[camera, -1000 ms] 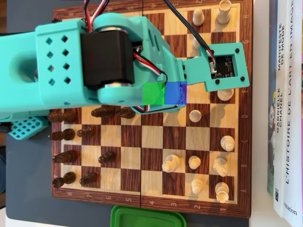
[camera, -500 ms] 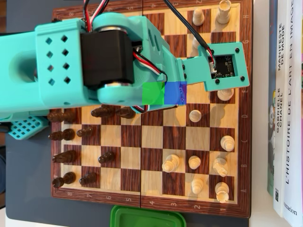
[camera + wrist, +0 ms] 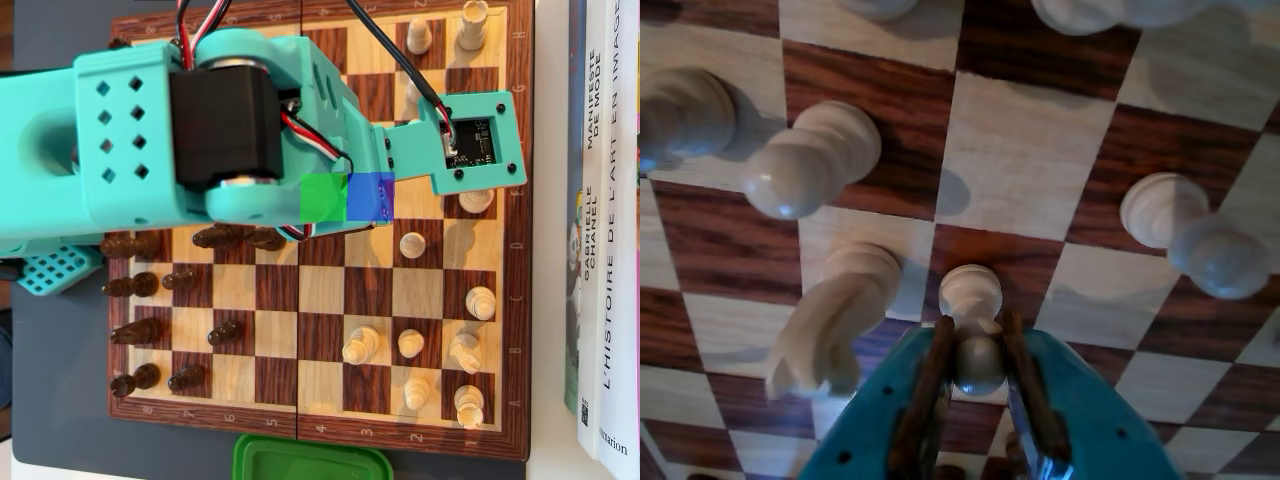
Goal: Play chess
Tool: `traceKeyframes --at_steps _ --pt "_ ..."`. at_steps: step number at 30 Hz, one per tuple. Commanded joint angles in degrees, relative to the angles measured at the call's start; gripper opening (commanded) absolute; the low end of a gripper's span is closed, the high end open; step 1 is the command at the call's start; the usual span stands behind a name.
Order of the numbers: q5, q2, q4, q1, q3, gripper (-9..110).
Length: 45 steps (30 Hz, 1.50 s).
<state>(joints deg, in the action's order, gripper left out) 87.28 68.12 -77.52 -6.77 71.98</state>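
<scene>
In the wrist view my teal gripper (image 3: 976, 322) has its brown pads (image 3: 935, 375) closed on the round head of a white pawn (image 3: 970, 290), whose base is over a dark square of the wooden chessboard (image 3: 1030, 160). I cannot tell whether the base touches the board. A white knight (image 3: 830, 320) stands just left of it. In the overhead view the teal arm (image 3: 230, 130) covers the upper half of the chessboard (image 3: 320, 300) and hides the gripper and the held pawn.
More white pawns (image 3: 805, 165) (image 3: 1195, 235) stand around the gripper. In the overhead view white pieces (image 3: 412, 345) fill the board's right side and dark pieces (image 3: 140, 290) its left. Books (image 3: 600, 250) lie to the right, and a green lid (image 3: 310, 462) lies below the board.
</scene>
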Motion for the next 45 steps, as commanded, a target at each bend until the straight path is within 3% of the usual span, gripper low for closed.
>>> traceKeyframes --at_steps 1,24,45 --pt "-0.26 6.24 0.18 1.14 1.49 1" --pt "-0.18 23.38 2.9 0.7 19.51 1" --pt "-0.26 17.31 8.0 -0.88 22.76 1"
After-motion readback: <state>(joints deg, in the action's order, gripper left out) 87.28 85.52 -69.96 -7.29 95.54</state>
